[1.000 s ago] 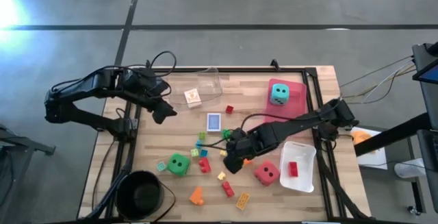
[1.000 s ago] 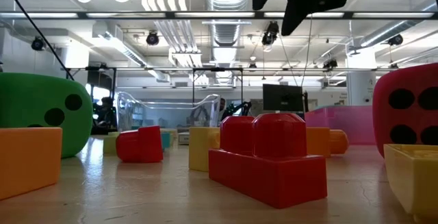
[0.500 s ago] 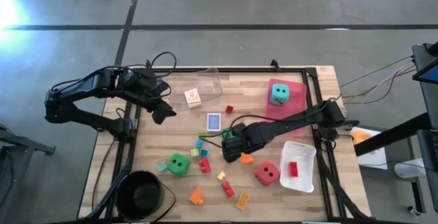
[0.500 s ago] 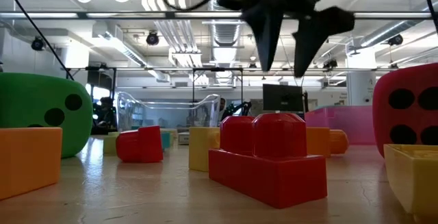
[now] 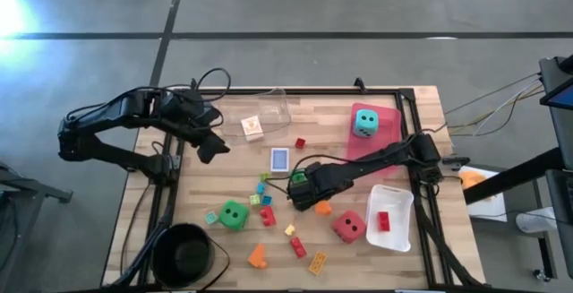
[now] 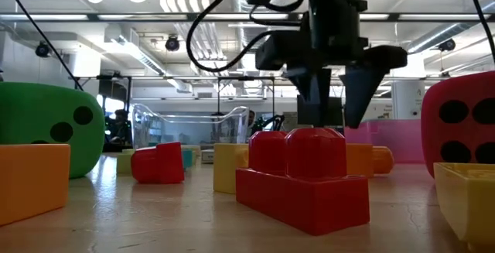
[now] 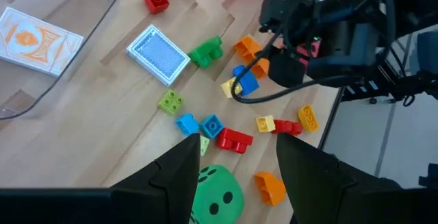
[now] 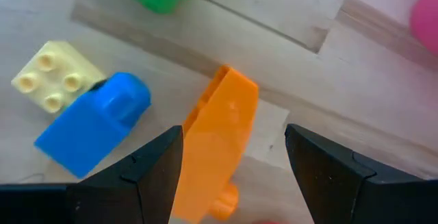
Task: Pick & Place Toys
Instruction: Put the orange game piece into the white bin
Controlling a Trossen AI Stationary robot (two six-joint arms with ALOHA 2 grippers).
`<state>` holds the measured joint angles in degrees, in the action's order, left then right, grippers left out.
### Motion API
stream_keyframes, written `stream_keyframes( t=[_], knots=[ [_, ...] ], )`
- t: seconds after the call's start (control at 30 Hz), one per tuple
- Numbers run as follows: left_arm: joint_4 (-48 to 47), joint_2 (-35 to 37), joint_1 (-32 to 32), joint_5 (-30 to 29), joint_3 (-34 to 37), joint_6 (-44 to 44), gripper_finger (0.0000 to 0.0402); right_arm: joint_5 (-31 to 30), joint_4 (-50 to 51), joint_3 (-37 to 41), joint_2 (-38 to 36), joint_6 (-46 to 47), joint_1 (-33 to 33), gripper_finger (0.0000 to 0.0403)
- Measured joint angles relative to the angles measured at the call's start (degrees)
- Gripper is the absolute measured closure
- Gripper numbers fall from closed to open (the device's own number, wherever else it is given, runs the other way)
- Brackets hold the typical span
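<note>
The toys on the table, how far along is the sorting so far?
Done, it seems: a red brick lies in the white tray and the teal die sits on the pink tray. In hand: the right gripper, open, hovers above an orange brick without closing. The left gripper waits open. Left: the green die, red die, blue card box and many loose bricks.

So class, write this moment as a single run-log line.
right tool: open, lowering above orange brick on table | left tool: open, waiting at table's left edge | red brick in white tray | teal die on pink tray
</note>
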<state>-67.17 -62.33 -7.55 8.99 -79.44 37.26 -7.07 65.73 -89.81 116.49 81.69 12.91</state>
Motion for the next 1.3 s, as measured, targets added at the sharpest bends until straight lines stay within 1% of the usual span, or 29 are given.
stream_keyframes(
  t=[0.17, 0.43, 0.6, 0.7, 0.83, 0.9, 1.07, 1.2, 1.3],
  knots=[
    [-0.01, 0.37, 0.00, 0.61, 0.00, -0.64, 0.0205, -0.01, -7.22, 2.79, -0.90, 0.35, -1.09, 0.0151],
    [-0.02, 0.81, -0.01, 1.55, 0.00, -0.80, 0.0205, 0.12, -8.26, 6.73, -0.92, 5.23, -1.25, 0.0151],
    [-0.01, 0.90, -0.02, 1.57, 0.00, -0.92, 0.0205, 1.45, -12.46, 7.61, -1.01, 5.90, -1.14, 0.0157],
    [-0.01, 0.90, -0.02, 1.68, 0.00, -0.94, 0.0205, 1.50, -13.80, 7.72, -1.01, 6.98, -0.92, 0.0187],
    [-0.01, 1.03, -0.02, 2.24, 0.00, -1.05, 0.0205, 1.31, -14.09, 8.35, -1.03, 7.21, -0.75, 0.0254],
    [-0.01, 1.10, -0.02, 2.36, 0.00, -1.05, 0.0205, 1.37, -14.12, 8.80, -1.24, 7.55, -0.77, 0.0280],
    [-0.01, 1.16, -0.02, 2.62, 0.00, -1.42, 0.0205, 2.01, -14.29, 9.73, -1.42, 7.72, -0.86, 0.0285],
    [-0.01, 1.16, -0.02, 2.62, 0.00, -1.49, 0.0205, 2.84, -14.44, 9.98, -1.29, 7.76, -0.86, 0.0257],
    [-0.01, 1.16, -0.02, 2.61, 0.00, -1.49, 0.0205, 3.52, -14.34, 10.26, -0.83, 7.74, -0.79, 0.0247]
  ],
)
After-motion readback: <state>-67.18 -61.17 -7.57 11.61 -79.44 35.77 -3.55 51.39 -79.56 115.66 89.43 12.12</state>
